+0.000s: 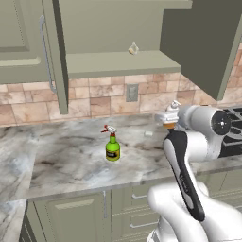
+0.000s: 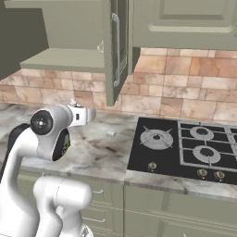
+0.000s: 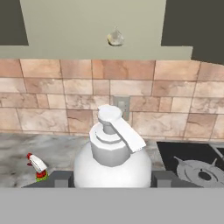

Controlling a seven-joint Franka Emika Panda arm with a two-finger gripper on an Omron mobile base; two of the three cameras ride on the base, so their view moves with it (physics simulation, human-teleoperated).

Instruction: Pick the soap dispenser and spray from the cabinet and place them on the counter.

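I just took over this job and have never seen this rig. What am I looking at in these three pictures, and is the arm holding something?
The machine is a white robot arm on a driving base in a rendered kitchen. Two pictures come from cameras on the base, behind the arm to its left and right. The third looks along the tool, whose two dark fingertips stand either side of a soap dispenser, seen from close up with its white pump top. In the left base view the same soap dispenser sits at the arm's end, above the counter, so the tool appears shut on it. The green spray bottle already stands upright on the marble counter. Above, the wall cabinet is open, with one small pale thing on its shelf that is too small to name. A black stovetop lies to the right.
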